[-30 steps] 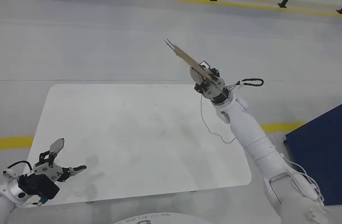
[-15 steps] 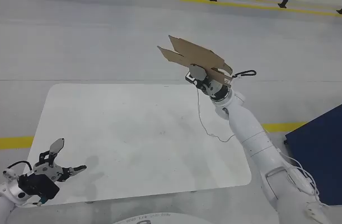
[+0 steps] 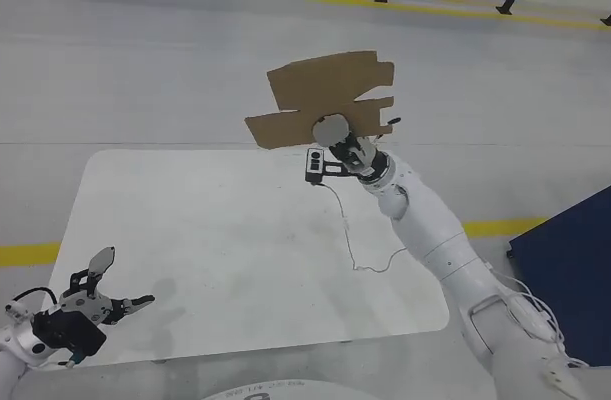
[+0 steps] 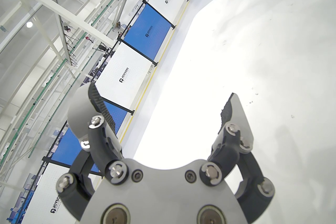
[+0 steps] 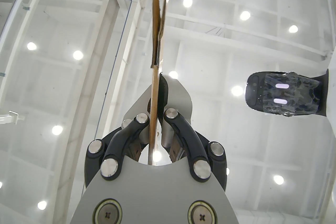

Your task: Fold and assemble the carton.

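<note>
While the right jaws are clamped on one edge of the flattened carton [image 3: 320,92], held aloft near the far edge of the surface [image 3: 225,250], it is best lowered flat toward the middle, where the left jaws, wide open and empty, can help.

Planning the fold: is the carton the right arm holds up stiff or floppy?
Probably stiff: the carton stands flat from the right gripper, pinched near one edge, no droop. Likely light, since one pinch carries it. Its layers part beyond the jaws, so flaps may swing.
</note>
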